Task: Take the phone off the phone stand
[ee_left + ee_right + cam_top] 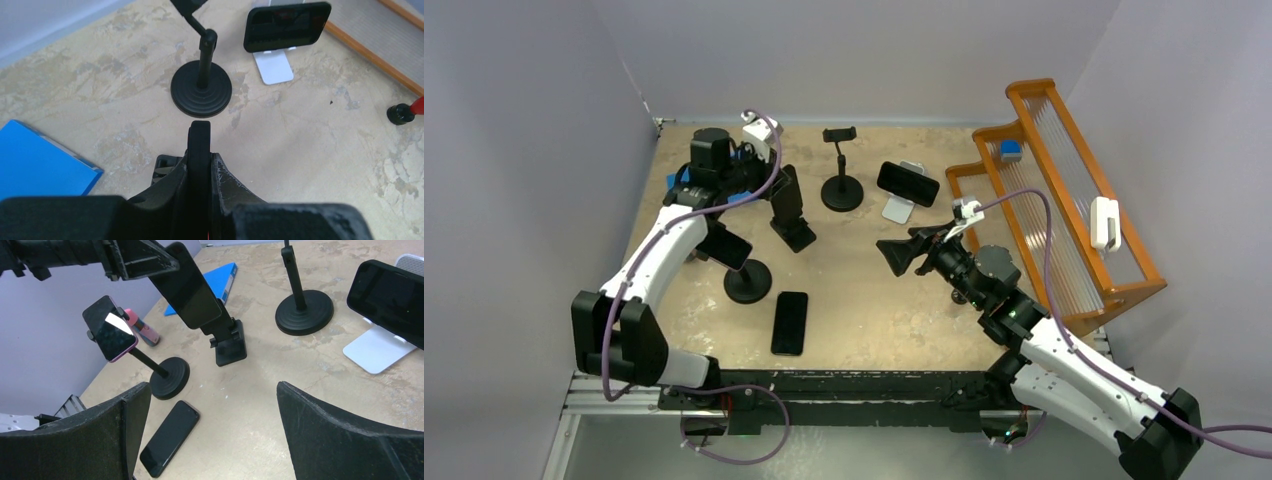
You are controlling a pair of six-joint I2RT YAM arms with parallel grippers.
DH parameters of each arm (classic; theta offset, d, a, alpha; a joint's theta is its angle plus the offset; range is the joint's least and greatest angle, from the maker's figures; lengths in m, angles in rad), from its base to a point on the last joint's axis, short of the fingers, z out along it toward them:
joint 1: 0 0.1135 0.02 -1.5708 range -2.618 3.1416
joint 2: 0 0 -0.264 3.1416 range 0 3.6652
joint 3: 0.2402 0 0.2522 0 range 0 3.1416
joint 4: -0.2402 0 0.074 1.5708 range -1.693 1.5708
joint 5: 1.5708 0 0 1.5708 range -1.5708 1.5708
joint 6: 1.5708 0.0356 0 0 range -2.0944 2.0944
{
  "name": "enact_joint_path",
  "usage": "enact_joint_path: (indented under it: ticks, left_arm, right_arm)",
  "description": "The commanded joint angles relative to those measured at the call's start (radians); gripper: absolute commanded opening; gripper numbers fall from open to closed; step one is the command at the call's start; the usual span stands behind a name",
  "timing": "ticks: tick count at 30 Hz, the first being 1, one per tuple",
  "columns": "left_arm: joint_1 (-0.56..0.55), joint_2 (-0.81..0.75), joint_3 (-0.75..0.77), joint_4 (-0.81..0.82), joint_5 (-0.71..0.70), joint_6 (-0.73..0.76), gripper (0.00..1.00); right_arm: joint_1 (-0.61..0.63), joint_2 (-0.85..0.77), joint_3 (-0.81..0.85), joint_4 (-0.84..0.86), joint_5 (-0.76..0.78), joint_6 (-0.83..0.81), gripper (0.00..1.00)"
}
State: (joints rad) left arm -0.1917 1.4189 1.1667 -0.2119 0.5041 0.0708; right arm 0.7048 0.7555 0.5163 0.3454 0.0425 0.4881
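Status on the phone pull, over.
Left gripper jaws shut on phone. Phone's lower end at folding stand, not clearly off. Right gripper jaws open, empty. Lift path looks clear.

A tan, mottled bench [874, 290] fills the top view. At its right edge stands an orange rack [1036, 88] with a white device [1105, 224] hung on its rail and a small blue item [1010, 151] higher up. At upper centre is a round-base stand [842, 192] with an empty clamp. Just to its right a white stand [899, 210] carries a black phone [908, 183] in landscape. At lower left, a second round-base stand [170, 377] holds a pink-cased phone [110, 335]; beside its base a dark phone [790, 322] lies flat. A blue folder [42, 165] lies at upper left.
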Motion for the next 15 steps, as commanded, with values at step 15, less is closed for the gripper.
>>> enact_joint_path:
  ticks: [15]
  left_arm:
    - [-0.082, -0.352, -0.048, 0.128, 0.146, -0.214, 0.0]
  right_arm:
    - [-0.001, 0.0, 0.072, -0.038, 0.062, -0.019, 0.97]
